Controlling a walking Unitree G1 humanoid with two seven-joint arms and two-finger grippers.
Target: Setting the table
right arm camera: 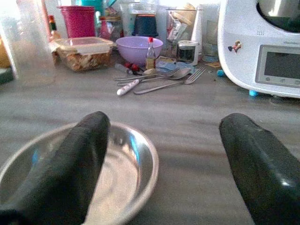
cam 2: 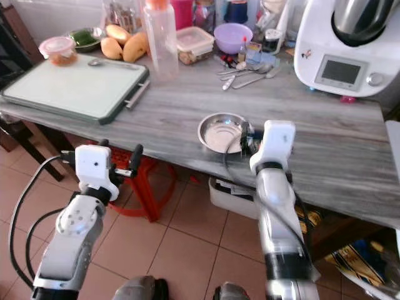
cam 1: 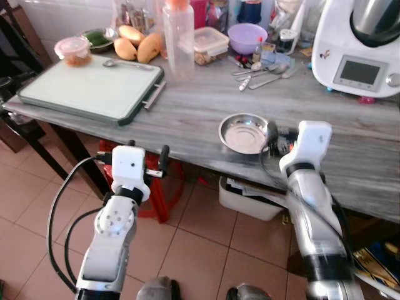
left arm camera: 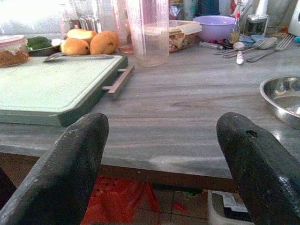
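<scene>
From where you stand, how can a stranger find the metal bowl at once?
Look at the grey wooden table, along its near edge. The metal bowl sits there, just left of the right gripper. It is shallow, shiny and empty, unlike the purple bowl far back among the clutter.

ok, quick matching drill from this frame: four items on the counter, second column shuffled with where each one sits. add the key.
Items:
1. metal bowl
2. cutting board
3. purple bowl
4. white kitchen machine

Places:
A. far right of the counter
B. back of the counter, behind the loose cutlery
C. near edge, just left of the right gripper
D. left end of the counter, a spoon lying on it

Pairs: 1-C, 2-D, 3-B, 4-A
</scene>
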